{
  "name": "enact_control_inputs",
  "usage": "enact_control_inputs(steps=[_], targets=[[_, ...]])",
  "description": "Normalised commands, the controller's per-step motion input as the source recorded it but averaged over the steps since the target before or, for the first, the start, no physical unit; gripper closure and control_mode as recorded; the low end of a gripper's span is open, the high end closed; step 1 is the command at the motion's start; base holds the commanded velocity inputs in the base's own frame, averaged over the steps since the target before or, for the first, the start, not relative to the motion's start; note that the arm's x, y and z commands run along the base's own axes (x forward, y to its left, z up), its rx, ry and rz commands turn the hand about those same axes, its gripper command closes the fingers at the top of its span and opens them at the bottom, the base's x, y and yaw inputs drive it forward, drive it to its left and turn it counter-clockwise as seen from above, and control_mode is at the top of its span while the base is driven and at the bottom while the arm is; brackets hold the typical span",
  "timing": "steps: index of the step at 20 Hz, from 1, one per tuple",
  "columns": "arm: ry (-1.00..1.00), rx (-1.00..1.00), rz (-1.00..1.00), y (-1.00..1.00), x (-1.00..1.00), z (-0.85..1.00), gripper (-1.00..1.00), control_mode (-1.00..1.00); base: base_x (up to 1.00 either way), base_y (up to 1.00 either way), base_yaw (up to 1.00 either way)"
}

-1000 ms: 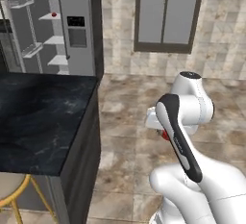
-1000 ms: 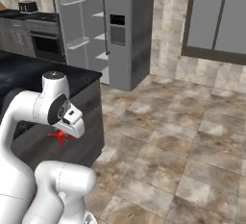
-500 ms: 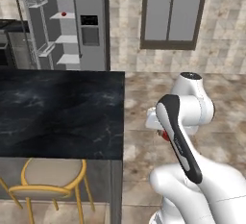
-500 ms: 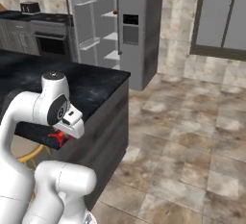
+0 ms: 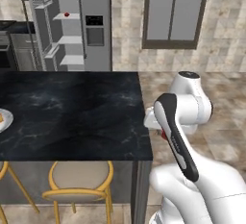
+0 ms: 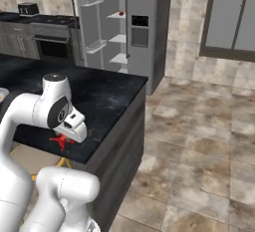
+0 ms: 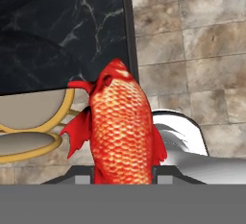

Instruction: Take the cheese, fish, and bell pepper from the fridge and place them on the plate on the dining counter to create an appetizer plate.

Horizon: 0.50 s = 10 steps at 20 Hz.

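Since a second ago the base has driven along the dining counter point(image 5: 72, 112), bringing its stools point(image 5: 79, 182) into sight, while the fridge point(image 5: 91, 23) stands far ahead. Gripper point(image 7: 122, 177) pinches the fish point(image 7: 124, 136), scales upright between its fingers. Plate point(image 5: 4, 121) lies well left of it. Bell pepper point(image 5: 67, 14) sits on a fridge shelf.

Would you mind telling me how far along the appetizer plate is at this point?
Partly done. An orange piece, likely the cheese, already lies on the plate at the dining counter. The gripper holds the fish, not yet plated. A small red item, probably the bell pepper, sits on a shelf of the open fridge, to fetch last.
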Motion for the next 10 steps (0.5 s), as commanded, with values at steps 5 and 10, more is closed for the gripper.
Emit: enact_control_inputs(steps=[5, 10], targets=[[0.0, 0.0, 0.0, 0.0, 0.0, 0.0, 1.0, 1.0, 0.07, 1.0, -0.05], [0.0, 0.0, 0.0, 0.0, 0.0, 0.0, 1.0, 1.0, -0.12, 1.0, -0.05]])
